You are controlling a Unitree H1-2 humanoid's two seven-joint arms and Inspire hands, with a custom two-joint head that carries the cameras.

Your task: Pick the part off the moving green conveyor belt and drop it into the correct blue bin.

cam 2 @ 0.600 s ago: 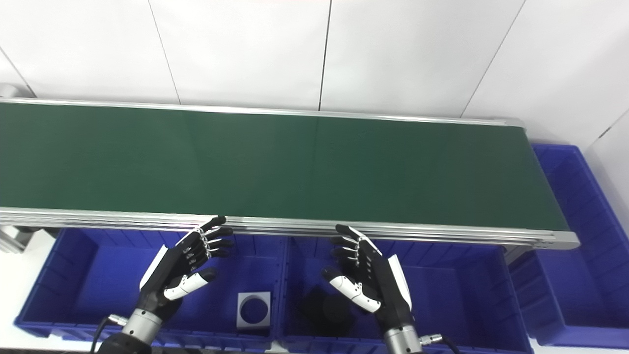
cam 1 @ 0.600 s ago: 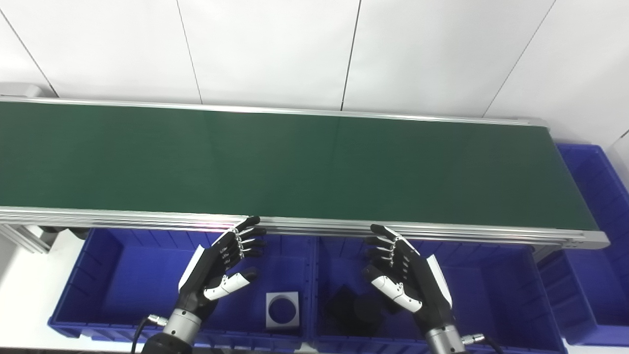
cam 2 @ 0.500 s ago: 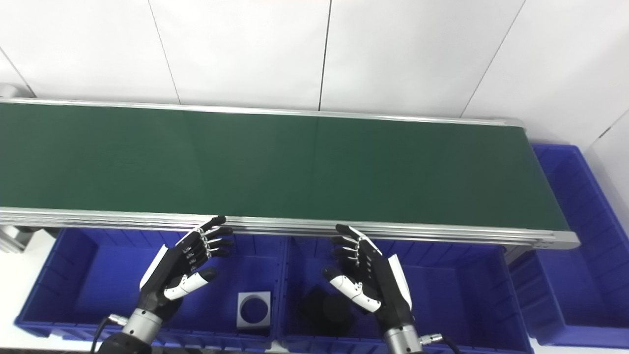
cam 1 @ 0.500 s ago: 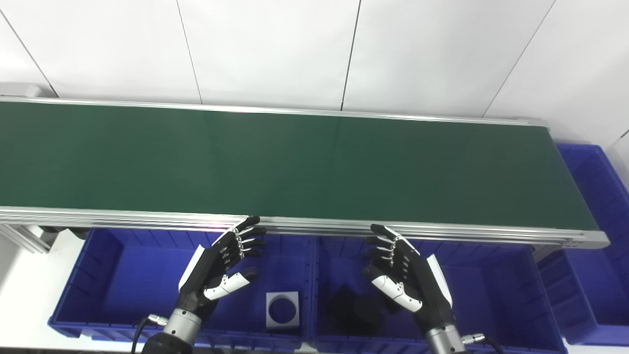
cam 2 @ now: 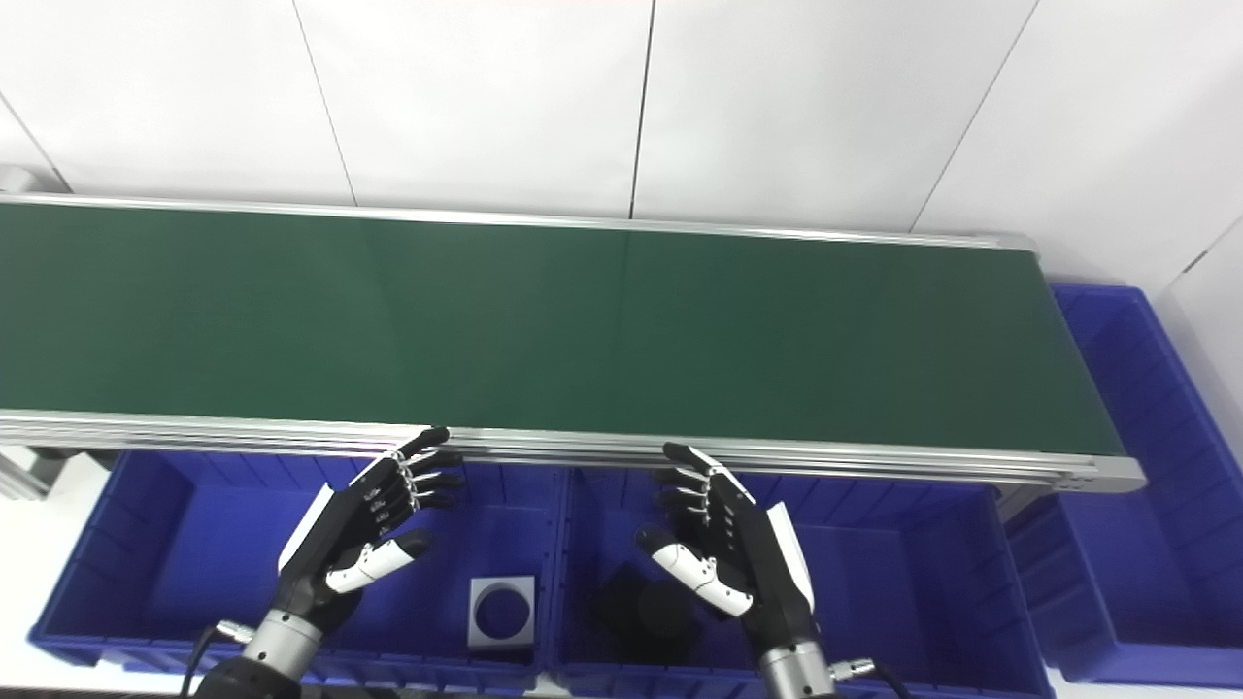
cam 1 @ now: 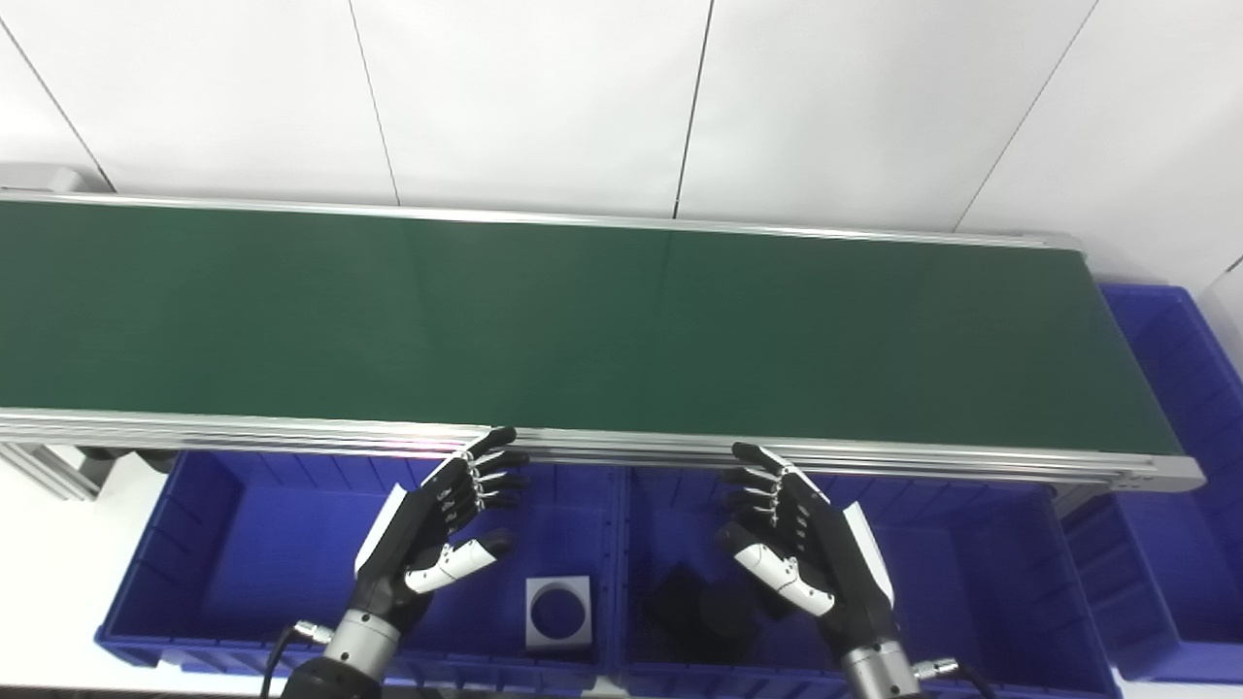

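Note:
The green conveyor belt runs across the view with no part on it. My left hand hovers open over the left blue bin, just below the belt's front rail. My right hand hovers open over the middle blue bin, palm turned inward. Neither hand holds anything. A grey square part with a round hole lies in the left bin. Dark black parts lie in the middle bin, partly hidden by my right hand.
A third blue bin stands at the belt's right end. The aluminium front rail edges the belt just above my fingertips. A white panelled wall rises behind the belt.

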